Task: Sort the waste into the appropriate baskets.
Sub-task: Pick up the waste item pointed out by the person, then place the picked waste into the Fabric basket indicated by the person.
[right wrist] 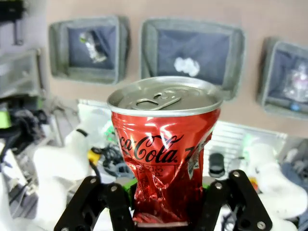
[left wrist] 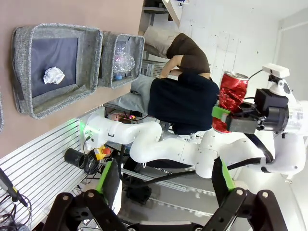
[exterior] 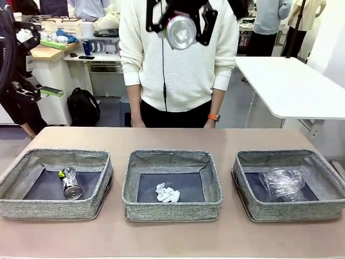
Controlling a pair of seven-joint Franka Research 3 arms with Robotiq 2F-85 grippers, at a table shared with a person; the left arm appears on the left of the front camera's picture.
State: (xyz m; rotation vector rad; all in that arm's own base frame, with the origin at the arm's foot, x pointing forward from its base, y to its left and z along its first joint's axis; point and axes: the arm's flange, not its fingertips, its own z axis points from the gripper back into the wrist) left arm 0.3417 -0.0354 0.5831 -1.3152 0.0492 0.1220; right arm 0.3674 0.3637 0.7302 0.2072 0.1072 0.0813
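My right gripper (exterior: 180, 27) hangs high over the table's near side, shut on the crushed red can (right wrist: 166, 149), whose silver end (exterior: 180, 32) faces the front camera. In the left wrist view the same red can (left wrist: 232, 98) is held upright in the right gripper (left wrist: 239, 120). My left gripper (left wrist: 166, 192) is open with nothing between its fingers. Three grey baskets stand in a row. The left basket (exterior: 54, 209) holds a dark printed can (exterior: 70, 182), the middle basket (exterior: 172, 211) a crumpled white paper wad (exterior: 167, 193), and the right basket (exterior: 294, 213) clear plastic waste (exterior: 281, 182).
A person in a white sweater (exterior: 178, 65) stands at the table's far edge, hands down behind it. Bare brown tabletop (exterior: 172, 139) lies between the person and the baskets. Part of my left arm (exterior: 16, 54) shows at the far left.
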